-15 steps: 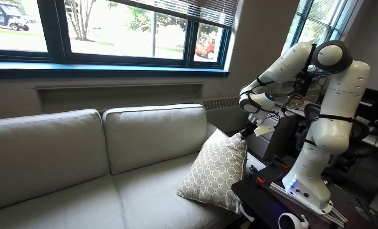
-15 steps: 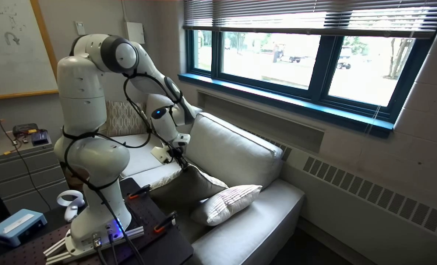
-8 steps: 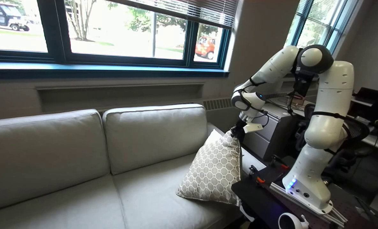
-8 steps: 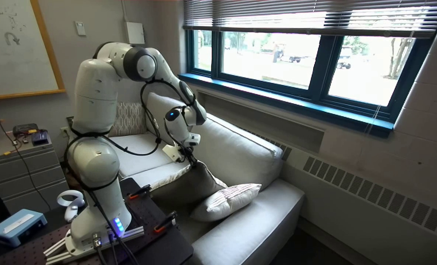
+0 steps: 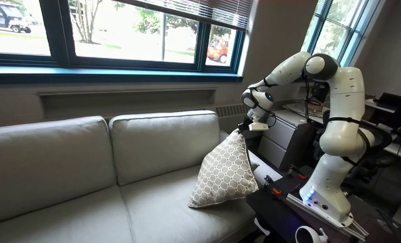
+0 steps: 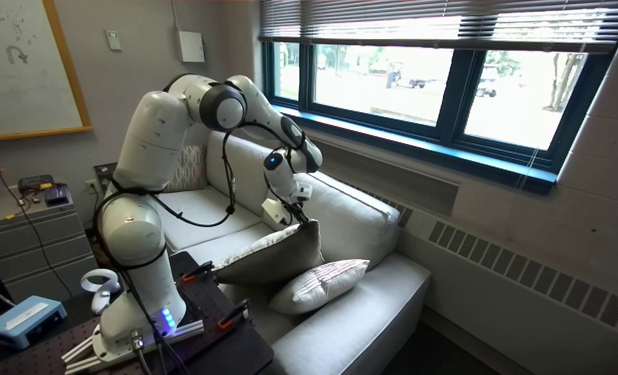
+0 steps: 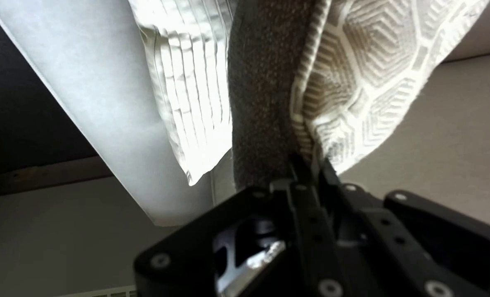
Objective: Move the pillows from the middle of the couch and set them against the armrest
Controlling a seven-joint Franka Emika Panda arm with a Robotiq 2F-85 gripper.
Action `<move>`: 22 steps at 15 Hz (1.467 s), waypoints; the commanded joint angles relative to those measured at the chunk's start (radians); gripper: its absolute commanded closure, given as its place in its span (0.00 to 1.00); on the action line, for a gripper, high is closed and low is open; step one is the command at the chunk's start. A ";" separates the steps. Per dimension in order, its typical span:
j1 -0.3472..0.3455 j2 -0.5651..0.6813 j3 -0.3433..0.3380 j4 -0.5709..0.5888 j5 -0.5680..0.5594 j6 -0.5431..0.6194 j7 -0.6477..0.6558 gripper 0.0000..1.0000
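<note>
The beige lattice pillow (image 5: pixel 222 172) stands tilted on the couch (image 5: pixel 163 189) by the armrest (image 5: pixel 264 170). My gripper (image 5: pixel 241 130) is shut on its top corner; the wrist view shows the fabric pinched between the fingertips (image 7: pixel 330 171). The white pillow (image 6: pixel 322 286) lies tilted between the beige pillow (image 6: pixel 277 255) and the armrest (image 6: pixel 361 323), leaning toward the armrest. In the wrist view the white pillow (image 7: pixel 191 82) is left of the beige pillow (image 7: pixel 364 70). In an exterior view the beige pillow hides nearly all of the white one.
The robot's dark base table (image 6: pixel 225 333) with clamps (image 6: pixel 233 315) stands close to the couch front. A back cushion (image 5: pixel 166 145) rises behind the pillows. Another patterned pillow (image 6: pixel 189 167) sits at the couch's far end. A grey cabinet (image 5: pixel 274 135) stands beyond the armrest.
My gripper has moved toward the couch back, pulling the beige pillow's top corner along. The pillow now stands steeper and covers the white pillow in an exterior view.
</note>
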 commanded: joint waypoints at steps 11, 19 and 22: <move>0.332 0.208 -0.399 0.301 -0.008 0.023 0.006 0.97; 0.341 0.219 -0.387 0.358 0.014 0.021 -0.048 0.97; 0.322 0.221 -0.358 0.374 -0.003 0.021 -0.079 0.97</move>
